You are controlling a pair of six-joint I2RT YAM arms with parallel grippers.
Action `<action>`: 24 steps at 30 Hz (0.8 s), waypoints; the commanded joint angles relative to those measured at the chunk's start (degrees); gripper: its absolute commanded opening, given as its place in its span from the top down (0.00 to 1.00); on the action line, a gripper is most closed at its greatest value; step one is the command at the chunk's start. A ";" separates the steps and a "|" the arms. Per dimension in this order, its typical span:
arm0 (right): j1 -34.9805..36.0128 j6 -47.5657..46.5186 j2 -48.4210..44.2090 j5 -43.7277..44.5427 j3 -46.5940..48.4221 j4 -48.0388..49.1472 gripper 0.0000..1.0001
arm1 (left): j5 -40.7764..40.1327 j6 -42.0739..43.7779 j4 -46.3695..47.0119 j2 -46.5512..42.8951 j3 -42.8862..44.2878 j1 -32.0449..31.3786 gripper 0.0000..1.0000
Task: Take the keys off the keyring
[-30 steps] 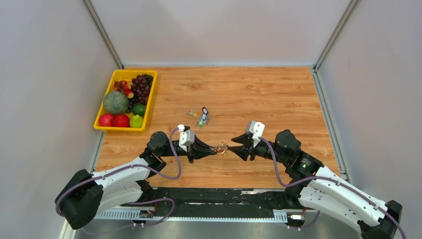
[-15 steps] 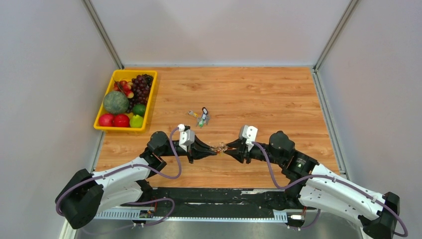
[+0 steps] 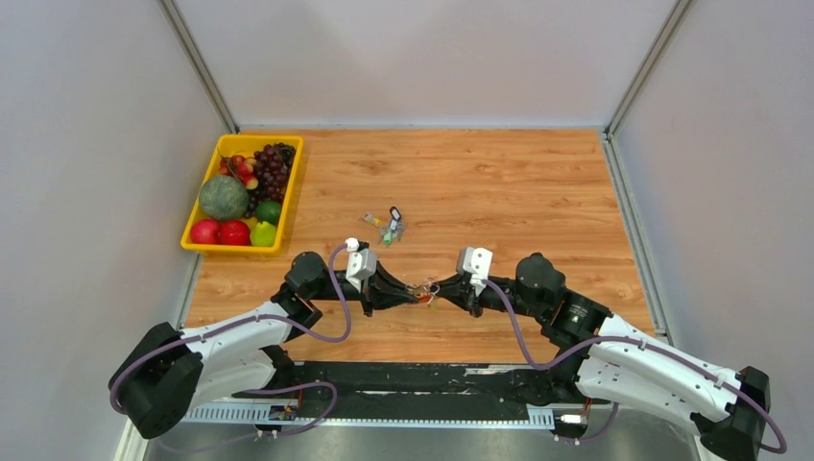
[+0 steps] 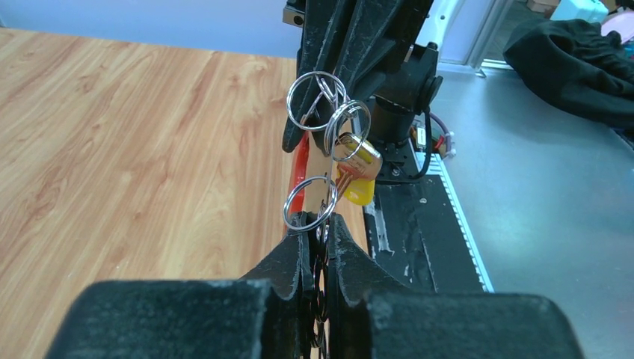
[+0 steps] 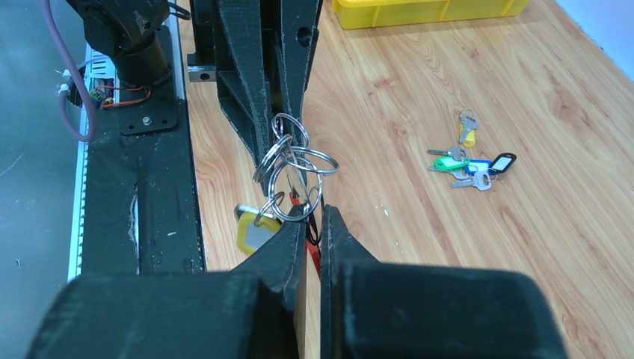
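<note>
Several linked silver split rings (image 4: 318, 101) of the keyring (image 3: 427, 287) hang in the air between my two grippers, well above the table. A red strip (image 4: 300, 161) of the keyring runs behind the rings. One of the keys, with a yellow tag (image 4: 359, 187), dangles from the rings; the tag (image 5: 254, 228) also shows in the right wrist view. My left gripper (image 4: 320, 221) is shut on the nearest ring, and its tips (image 3: 415, 291) point right. My right gripper (image 5: 315, 213) faces it, shut, with a ring at its tip and the red strip (image 5: 312, 253) between its fingers.
A yellow tray (image 3: 291, 192) of fruit stands at the back left. A small cluster of tagged keys (image 3: 387, 227) lies on the wood behind the grippers, also in the right wrist view (image 5: 467, 161). The black base rail (image 3: 413, 384) runs along the near edge.
My right gripper has moved left up to the ring bunch and has shut on it. The left gripper has kept its hold and has barely moved.
</note>
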 commanded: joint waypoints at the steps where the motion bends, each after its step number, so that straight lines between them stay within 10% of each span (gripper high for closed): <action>1: 0.40 2.35 -0.60 1.00 1.85 4.89 1.00 | -0.95 0.41 3.50 -0.88 1.97 -0.40 0.70; 3: 0.36 4.23 -0.47 5.22 2.10 4.78 1.00 | -6.19 -0.37 2.67 -2.00 1.15 -0.41 0.38; 7: 0.39 7.80 -0.23 15.38 2.85 4.10 1.00 | -15.94 1.23 1.05 -6.58 -1.33 -0.36 0.14; 13: 0.44 12.59 3.44 30.40 5.17 1.62 1.00 | -27.27 2.44 2.12 -14.09 -5.52 -0.41 0.08; 24: 5.95 -0.32 11.39 34.37 8.91 11.85 1.00 | -18.64 0.35 4.41 -4.76 -1.71 -0.40 0.25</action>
